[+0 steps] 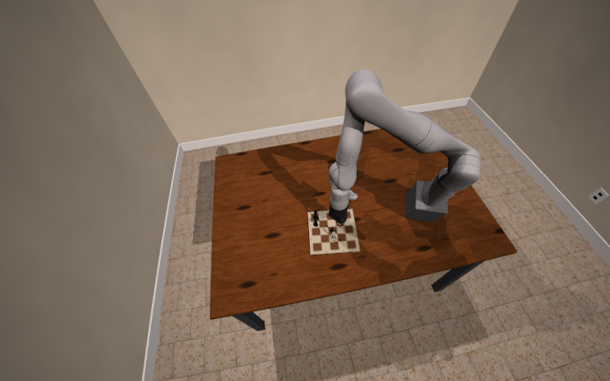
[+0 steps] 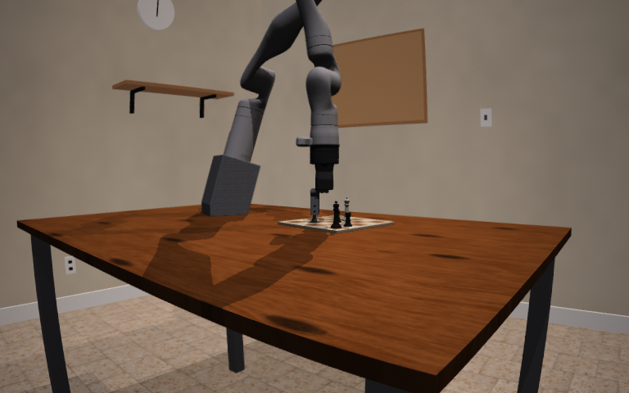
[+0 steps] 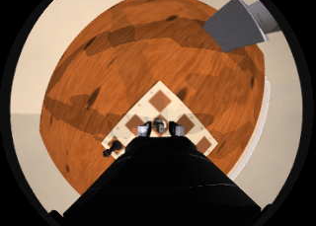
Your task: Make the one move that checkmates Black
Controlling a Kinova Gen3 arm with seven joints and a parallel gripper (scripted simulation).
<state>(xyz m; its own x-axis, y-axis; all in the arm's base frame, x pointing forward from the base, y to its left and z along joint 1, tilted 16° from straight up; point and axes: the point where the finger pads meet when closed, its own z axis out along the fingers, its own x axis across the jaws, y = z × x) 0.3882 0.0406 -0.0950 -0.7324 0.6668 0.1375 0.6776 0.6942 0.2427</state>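
Note:
The small chessboard (image 1: pixel 334 230) lies on the wooden table. My gripper (image 2: pixel 314 206) is lowered onto the board's far edge and is open. Its fingers stand on either side of a small white piece (image 2: pixel 314 217) that rests on its square. In the wrist view this piece (image 3: pixel 158 126) sits between the fingertips. Two black pieces (image 1: pixel 314 217) stand at the board's far left corner. The taller one also shows in the exterior view (image 2: pixel 336 214). Another white piece (image 1: pixel 333 232) stands near the board's middle.
The arm's grey base (image 1: pixel 426 202) stands on the table to the right of the board. The table edges are far from the board on all sides.

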